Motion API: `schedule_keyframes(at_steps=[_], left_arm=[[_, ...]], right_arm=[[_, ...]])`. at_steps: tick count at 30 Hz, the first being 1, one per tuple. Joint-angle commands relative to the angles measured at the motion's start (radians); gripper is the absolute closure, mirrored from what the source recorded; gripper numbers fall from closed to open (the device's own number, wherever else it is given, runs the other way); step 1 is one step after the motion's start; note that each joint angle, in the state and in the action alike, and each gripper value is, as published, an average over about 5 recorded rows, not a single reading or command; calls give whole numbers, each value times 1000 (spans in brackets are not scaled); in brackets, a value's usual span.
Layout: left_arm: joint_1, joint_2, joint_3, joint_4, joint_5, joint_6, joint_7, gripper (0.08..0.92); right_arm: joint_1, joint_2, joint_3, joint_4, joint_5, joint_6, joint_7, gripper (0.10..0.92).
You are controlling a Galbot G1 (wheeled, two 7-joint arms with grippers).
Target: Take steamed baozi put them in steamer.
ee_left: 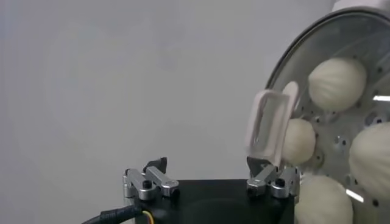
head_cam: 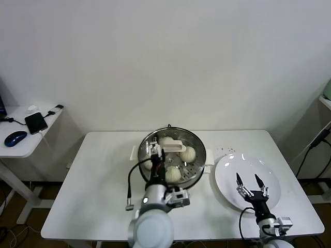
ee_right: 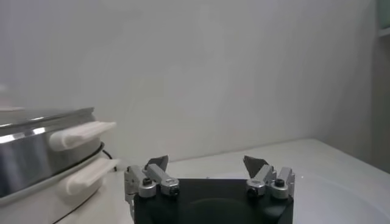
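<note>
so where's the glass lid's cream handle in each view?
Head view: cream handle at picture centre, on the glass lid over the steamer.
Left wrist view: handle right of centre, by the left gripper.
Right wrist view: its end just shows at the left edge, above the lid's rim; the steamer's side handles show too.
Shared landmark: steamer.

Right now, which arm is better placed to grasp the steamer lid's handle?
Left: the left gripper is open right beside the lid handle on the steamer; the right gripper hangs open over the white plate.
</note>
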Motion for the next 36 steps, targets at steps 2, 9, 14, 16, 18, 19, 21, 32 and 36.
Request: schedule_keyframes(at_steps=[2,9,14,16,18,19,21,32,36], left_arm=[[132,106,-210,-148,-373,-96,-175,177],[183,162,-523,-95,-995,-380,-275,177],[266,129,-664,-27,-1310,-580,-327,177],[301,94,-693,-10,-1383,-616,-324,177],[337,79,-699,3,-1454,-638,-331,177],[357,80,-696,9,-1486,-644,-337,177],[403,89,-679,20,-1541,-653,-350,177],[581,105,-562,34,-1619,-579,-325,177],[600,98,-550,-3,-1646,-532,-300,177]], right_arm=[[-39,7,-22,34,-28,14,-69,203],[-107,-6,-49,122,-36,3,-71,202],[-118,-4,-45,152,-58,-1,-44,203],[-121,-4,-46,155,-56,-3,-34,202],[-129,-3,-53,155,-55,-3,-27,202],[-134,-3,-58,155,-54,-3,-25,203],[-147,10,-67,156,-54,0,-21,203],[-244,94,-81,151,-98,29,-8,203],[-284,81,-76,218,-149,-1,-2,202]])
